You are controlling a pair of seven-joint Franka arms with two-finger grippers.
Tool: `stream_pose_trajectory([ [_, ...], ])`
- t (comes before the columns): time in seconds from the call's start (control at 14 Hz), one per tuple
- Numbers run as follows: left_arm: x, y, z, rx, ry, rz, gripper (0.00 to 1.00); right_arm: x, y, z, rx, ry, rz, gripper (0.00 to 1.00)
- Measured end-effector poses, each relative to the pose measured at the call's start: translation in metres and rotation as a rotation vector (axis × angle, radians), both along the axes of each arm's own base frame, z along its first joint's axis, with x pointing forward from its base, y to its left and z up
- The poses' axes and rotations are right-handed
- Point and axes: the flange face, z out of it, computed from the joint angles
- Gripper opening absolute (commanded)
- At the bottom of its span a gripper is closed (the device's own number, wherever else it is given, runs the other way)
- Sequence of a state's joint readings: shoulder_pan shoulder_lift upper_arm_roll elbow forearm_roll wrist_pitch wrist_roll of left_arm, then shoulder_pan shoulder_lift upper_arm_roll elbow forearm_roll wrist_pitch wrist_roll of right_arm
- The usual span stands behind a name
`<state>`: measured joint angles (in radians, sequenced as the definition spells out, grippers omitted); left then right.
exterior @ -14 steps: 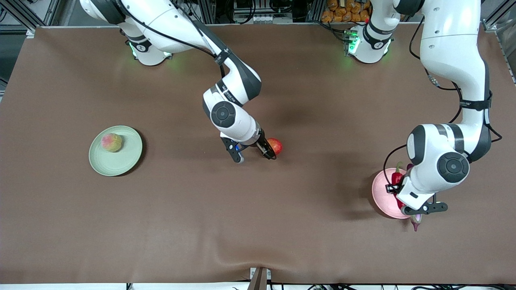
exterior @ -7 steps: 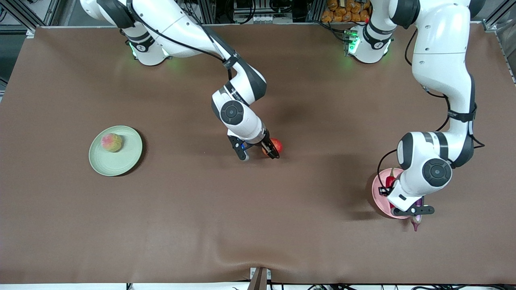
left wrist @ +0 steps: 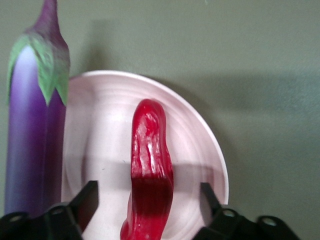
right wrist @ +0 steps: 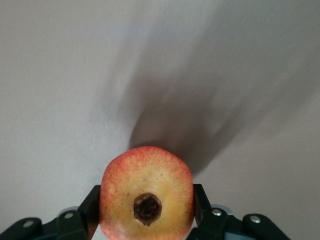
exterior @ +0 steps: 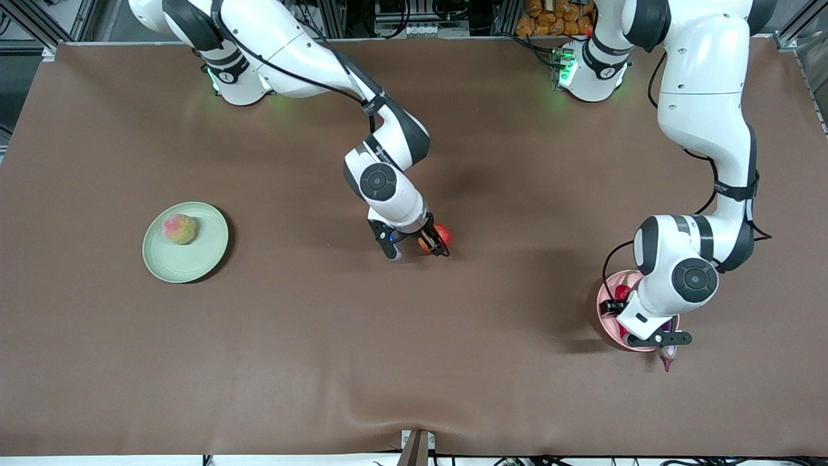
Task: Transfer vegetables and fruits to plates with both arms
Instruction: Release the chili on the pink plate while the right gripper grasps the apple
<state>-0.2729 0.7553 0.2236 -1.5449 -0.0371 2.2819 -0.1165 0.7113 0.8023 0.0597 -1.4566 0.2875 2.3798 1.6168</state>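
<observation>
My right gripper (exterior: 417, 246) is shut on the red-orange pomegranate (exterior: 442, 233) at the middle of the table. In the right wrist view its fingers press both sides of the pomegranate (right wrist: 146, 192), whose dark crown faces the camera. My left gripper (exterior: 650, 331) hangs open over the pink plate (exterior: 607, 304). The red chili pepper (left wrist: 150, 145) lies on the plate (left wrist: 195, 130) between the spread fingers, untouched. The purple eggplant (left wrist: 32, 130) lies beside the chili across the plate's rim, its tip (exterior: 667, 358) sticking out toward the front camera. The peach (exterior: 179, 228) sits on the green plate (exterior: 194, 259).
A brown cloth (exterior: 291, 336) covers the table, with a raised fold at its near edge (exterior: 381, 414). The green plate is toward the right arm's end, the pink plate toward the left arm's end.
My right gripper slid around the pomegranate and shut on it. My left gripper opened and let go of the chili pepper on the pink plate, shifting slightly over the plate.
</observation>
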Motion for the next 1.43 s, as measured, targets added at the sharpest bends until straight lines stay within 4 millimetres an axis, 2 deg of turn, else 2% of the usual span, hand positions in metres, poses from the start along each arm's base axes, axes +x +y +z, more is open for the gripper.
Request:
stream_pose_trajectory([
  [0.14,0.005,-0.001,0.023,-0.008,-0.033,0.0,1.0,0.02,-0.022,0.036,-0.045,0.067,0.085,0.0],
  [0.29,0.009,-0.001,0.067,-0.022,-0.068,0.005,1.0,0.041,-0.063,0.091,-0.066,0.133,0.229,0.0],
  [0.43,0.007,0.005,0.122,-0.038,-0.095,0.018,1.0,0.059,-0.122,0.149,-0.053,0.166,0.347,0.0],
  [0.57,-0.002,0.025,0.177,-0.052,-0.102,0.029,1.0,0.074,-0.188,0.197,-0.024,0.18,0.439,0.0],
  [0.72,-0.019,0.049,0.222,-0.066,-0.064,0.008,1.0,0.084,-0.252,0.235,0.01,0.175,0.501,0.0],
  [0.86,-0.039,0.058,0.259,-0.082,-0.028,0.003,1.0,0.091,-0.314,0.257,0.039,0.162,0.554,0.0],
  [0.93,-0.048,0.057,0.276,-0.09,-0.016,0.001,1.0,0.094,-0.341,0.255,0.032,0.168,0.577,0.0],
  [1.0,-0.057,0.056,0.291,-0.098,-0.005,-0.001,1.0,0.096,-0.367,0.242,0.011,0.179,0.614,0.0],
  [1.15,-0.075,0.047,0.319,-0.121,0.014,-0.019,1.0,0.103,-0.417,0.197,-0.013,0.164,0.713,0.0],
  [1.29,-0.092,0.026,0.344,-0.146,0.022,-0.044,1.0,0.105,-0.469,0.15,-0.001,0.122,0.795,0.0],
  [1.43,-0.112,0.007,0.364,-0.127,0.046,-0.074,1.0,0.097,-0.499,0.118,0.011,0.118,0.832,0.0],
])
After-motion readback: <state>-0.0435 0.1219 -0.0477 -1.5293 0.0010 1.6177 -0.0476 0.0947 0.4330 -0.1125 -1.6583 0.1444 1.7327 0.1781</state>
